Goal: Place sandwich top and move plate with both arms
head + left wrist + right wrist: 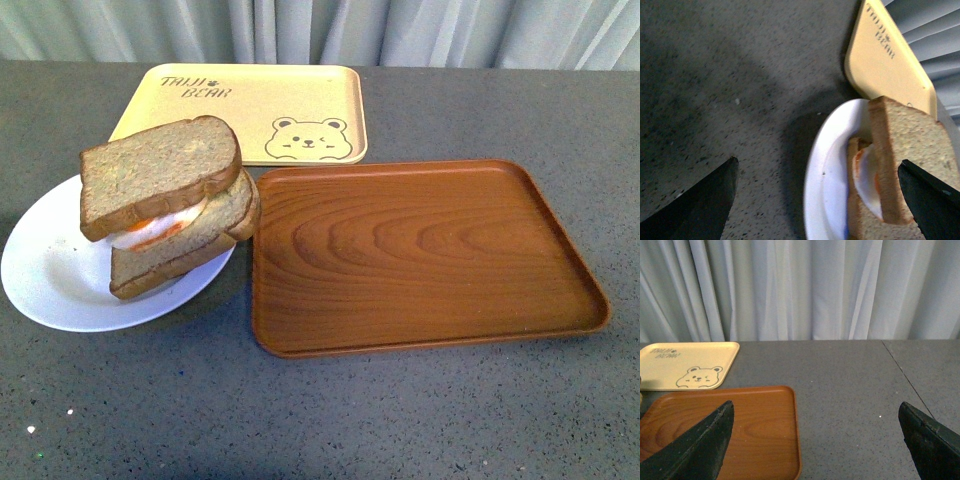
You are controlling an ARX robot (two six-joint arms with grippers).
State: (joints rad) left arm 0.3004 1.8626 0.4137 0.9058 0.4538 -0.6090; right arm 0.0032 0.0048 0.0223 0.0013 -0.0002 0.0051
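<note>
The sandwich top (pixel 158 172), a bare brown bread slice, lies tilted on a second slice bearing a fried egg (pixel 185 235). Both rest on the white plate (pixel 55 275) at the front left of the table. Neither arm shows in the front view. In the left wrist view my left gripper (pixel 820 200) is open above the table, its jaws wide apart, with the plate (pixel 825 170) and the sandwich top (pixel 912 150) between and beyond them. My right gripper (pixel 817 440) is open and empty over the grey table beside the brown tray (pixel 755 430).
A brown wood-grain tray (pixel 420 250) lies right of the plate, its edge close to the sandwich. A yellow bear-printed tray (pixel 255 110) lies behind, also in the left wrist view (pixel 885 60) and right wrist view (pixel 685 365). Grey curtains hang behind the table.
</note>
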